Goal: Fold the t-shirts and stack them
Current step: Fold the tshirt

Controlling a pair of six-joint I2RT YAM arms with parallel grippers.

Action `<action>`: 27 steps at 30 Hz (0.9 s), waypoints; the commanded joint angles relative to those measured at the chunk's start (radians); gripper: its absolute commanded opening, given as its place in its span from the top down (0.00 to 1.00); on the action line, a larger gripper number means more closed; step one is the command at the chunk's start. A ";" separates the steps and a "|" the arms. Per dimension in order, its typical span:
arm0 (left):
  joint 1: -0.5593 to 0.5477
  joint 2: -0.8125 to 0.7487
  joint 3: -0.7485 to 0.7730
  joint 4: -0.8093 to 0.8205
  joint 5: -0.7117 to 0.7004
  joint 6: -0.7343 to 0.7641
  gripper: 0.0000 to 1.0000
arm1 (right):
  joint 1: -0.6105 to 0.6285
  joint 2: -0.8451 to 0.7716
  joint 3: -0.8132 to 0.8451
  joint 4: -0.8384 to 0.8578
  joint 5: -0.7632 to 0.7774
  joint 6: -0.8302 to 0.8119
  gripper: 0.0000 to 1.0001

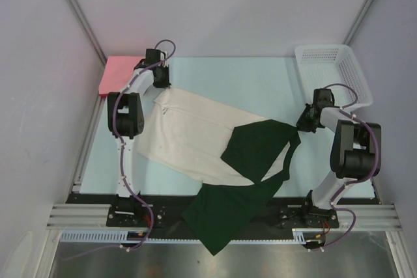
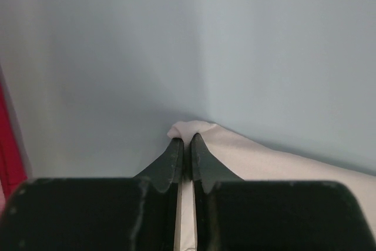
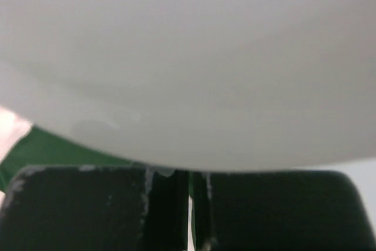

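Top view, shirt: the cream-and-green shirt (image 1: 195, 135) lies spread and rumpled on the desk (image 1: 247, 79) between the two pincers. Its dark green end hangs over the near edge.
Top view, left pincer: the left pincer (image 1: 160, 83) sits on the shirt's far cream corner.
Top view, right pincer: the right pincer (image 1: 303, 125) is at the tip of a green point of cloth that reaches out to it.
Top view, other shirt: the pink shirt (image 1: 120, 75) lies folded square, just left of the left pincer.
Top view, basket: a white basket (image 1: 355, 73) stands just beyond the right pincer.
Left wrist view, grip: the left pincer (image 2: 187, 140) is nearly closed, pinching a small bunch of cream cloth at its tips. The rest of the shirt (image 2: 282, 168) trails off to its right.
Right wrist view, grip: blurred; the right pincer (image 3: 189, 183) has its jaws together. Green cloth (image 3: 53, 151) lies to its left, but whether any is caught cannot be told.
Handling, judged: light, limp fabric that will sag and slide rather than hold shape.
Where to hold, judged: corners and hems, pinched as far apart as possible, so the cloth hangs flat when lifted.
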State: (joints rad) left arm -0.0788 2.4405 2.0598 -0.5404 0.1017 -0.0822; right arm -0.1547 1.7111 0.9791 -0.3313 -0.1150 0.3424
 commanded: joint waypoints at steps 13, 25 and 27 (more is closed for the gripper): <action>0.048 0.063 0.151 0.151 0.050 -0.016 0.91 | 0.021 0.025 0.090 0.095 0.318 0.055 1.00; 0.039 -0.422 -0.178 0.046 -0.181 -0.151 0.25 | 0.092 -0.290 0.198 -0.458 0.445 0.027 0.16; 0.045 -0.541 -0.286 -0.001 -0.259 -0.162 0.26 | 0.110 -0.340 0.202 -0.576 0.440 0.047 0.16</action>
State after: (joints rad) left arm -0.0406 2.1536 1.8771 -0.5137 -0.0200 -0.2039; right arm -0.0582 1.4933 1.1439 -0.6903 0.2630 0.3832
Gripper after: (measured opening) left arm 0.748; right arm 0.841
